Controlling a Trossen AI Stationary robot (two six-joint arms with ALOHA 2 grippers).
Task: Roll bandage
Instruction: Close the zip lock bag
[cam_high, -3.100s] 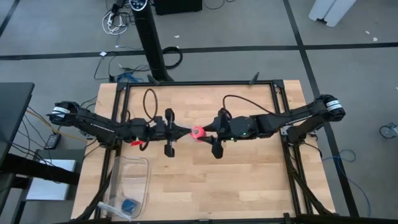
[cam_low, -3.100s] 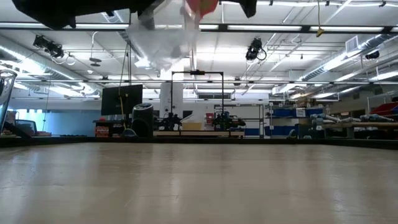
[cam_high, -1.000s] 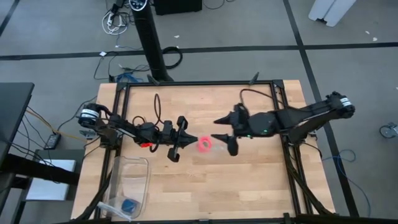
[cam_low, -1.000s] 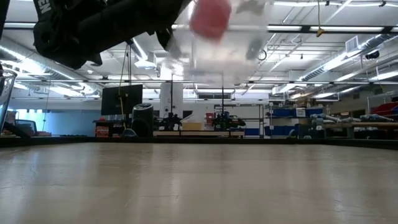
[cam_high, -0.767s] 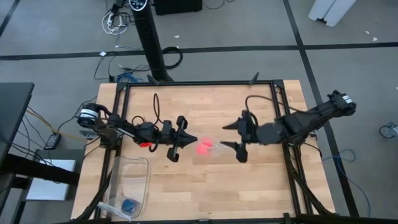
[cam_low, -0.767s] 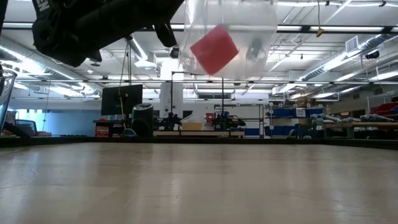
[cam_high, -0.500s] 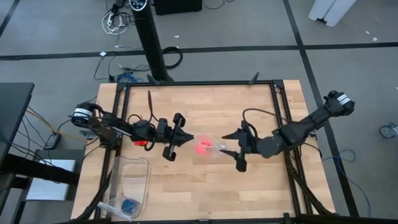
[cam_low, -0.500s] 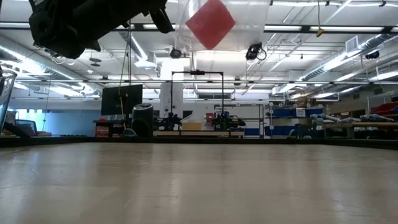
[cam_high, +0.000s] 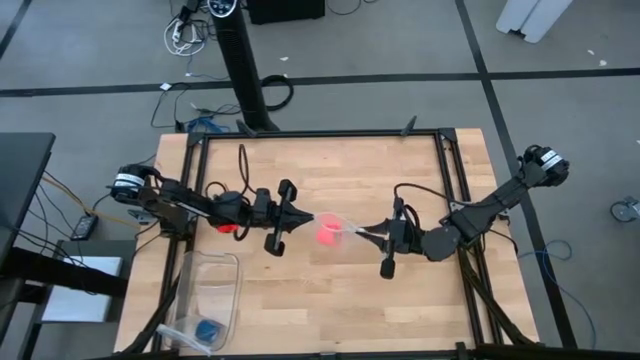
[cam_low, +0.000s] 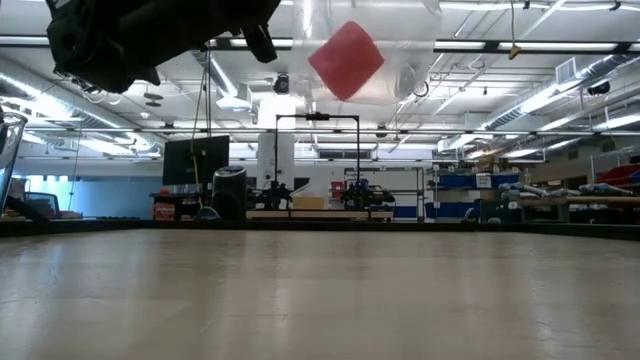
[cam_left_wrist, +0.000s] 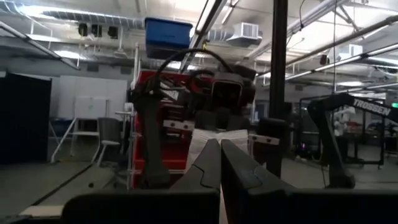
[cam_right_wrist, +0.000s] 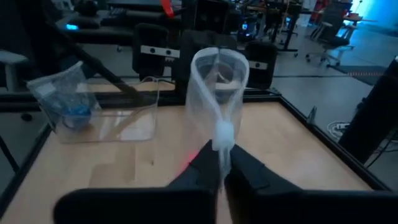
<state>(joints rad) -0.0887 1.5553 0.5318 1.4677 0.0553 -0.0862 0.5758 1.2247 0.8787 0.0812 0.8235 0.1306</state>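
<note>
Left gripper (cam_high: 303, 216) fingers together, pinching one edge of a clear bag (cam_high: 340, 229); right gripper (cam_high: 366, 232) fingers together on the opposite edge. Bag hangs stretched between the two, off the table (cam_high: 340, 300), mid-table. Bandage (cam_high: 326, 235) is a compact pink-red roll inside the bag, closer to the left gripper

View differences:
- High view: both arms reach in from the sides, grippers facing each other, bag and roll between them. Clear bin (cam_high: 208, 290) near the table's front-left corner with a small blue object (cam_high: 208, 329) in it; only this view shows the whole layout
- Low view: roll (cam_low: 346, 59) shows as a red square face up in the air inside the see-through bag (cam_low: 400, 60), well above the tabletop (cam_low: 320, 290); left arm's dark bulk at upper left. Right gripper not visible here
- Left wrist view: own fingers (cam_left_wrist: 211, 163) pressed shut with the pale bag edge (cam_left_wrist: 214, 140) just past the tips; right arm head-on behind it. Roll not visible
- Right wrist view: own fingers (cam_right_wrist: 208, 165) closed on a bunched knot of bag (cam_right_wrist: 217, 93), which opens into a loop beyond; a red glow at the tips is likely the roll, can't confirm. Bin (cam_right_wrist: 106, 115) with blue object (cam_right_wrist: 76, 112) sits beyond

Writing: "TROSSEN" in white on a dark arm (cam_left_wrist: 373, 106) in the left wrist view.
</note>
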